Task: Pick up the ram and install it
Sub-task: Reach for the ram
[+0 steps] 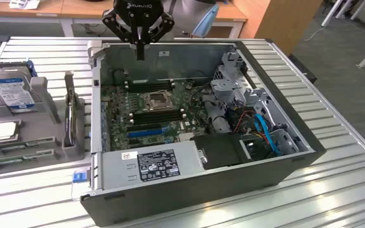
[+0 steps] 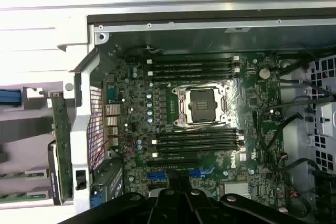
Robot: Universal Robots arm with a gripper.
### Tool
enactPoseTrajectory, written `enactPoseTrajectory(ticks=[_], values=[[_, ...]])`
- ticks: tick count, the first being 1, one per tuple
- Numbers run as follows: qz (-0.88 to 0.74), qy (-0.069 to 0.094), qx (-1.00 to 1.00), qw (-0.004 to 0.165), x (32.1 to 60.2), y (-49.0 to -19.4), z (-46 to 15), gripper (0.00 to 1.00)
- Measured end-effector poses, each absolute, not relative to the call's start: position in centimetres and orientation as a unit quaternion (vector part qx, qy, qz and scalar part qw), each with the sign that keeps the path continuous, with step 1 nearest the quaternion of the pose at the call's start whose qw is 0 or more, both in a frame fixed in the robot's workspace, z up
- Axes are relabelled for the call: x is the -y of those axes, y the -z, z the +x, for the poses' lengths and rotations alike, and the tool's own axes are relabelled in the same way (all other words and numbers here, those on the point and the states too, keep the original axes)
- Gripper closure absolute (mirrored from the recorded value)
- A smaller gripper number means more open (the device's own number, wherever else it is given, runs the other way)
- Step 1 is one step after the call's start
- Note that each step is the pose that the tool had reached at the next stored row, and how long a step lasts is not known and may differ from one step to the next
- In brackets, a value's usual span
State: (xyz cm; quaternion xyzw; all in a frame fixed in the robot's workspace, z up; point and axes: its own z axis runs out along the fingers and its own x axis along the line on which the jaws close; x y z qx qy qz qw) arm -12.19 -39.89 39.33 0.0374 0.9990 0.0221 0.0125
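The ram (image 1: pixel 13 159) lies as a thin green stick in the front slots of a grey holder (image 1: pixel 43 142) at the exterior view's left; its green edge (image 2: pixel 21 198) also shows in the wrist view. A second green stick (image 1: pixel 10 146) lies just behind it. My gripper (image 1: pixel 140 53) hangs shut and holding nothing above the back wall of the open computer case (image 1: pixel 201 190), far from the holder. Its dark fingers (image 2: pixel 181 203) show over the motherboard (image 2: pixel 247 145). Black memory slots (image 2: pixel 191 67) (image 2: pixel 197 142) flank the processor socket (image 2: pixel 202 106).
The holder also carries a silver hard drive with a blue label (image 1: pixel 11 90), a square processor chip (image 1: pixel 5 130) and an upright card (image 1: pixel 70 116). Inside the case are a power supply (image 1: pixel 157 166), cables (image 1: pixel 262 130) and a drive cage (image 1: pixel 233 85). The ribbed metal table (image 1: pixel 334 180) surrounds it.
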Motion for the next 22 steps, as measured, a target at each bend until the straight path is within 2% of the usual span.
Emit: enactPoseTrajectory(ticks=[22], values=[[0.037, -0.022, -0.999, 0.012, 39.9, -39.3, -13.4, 0.9]])
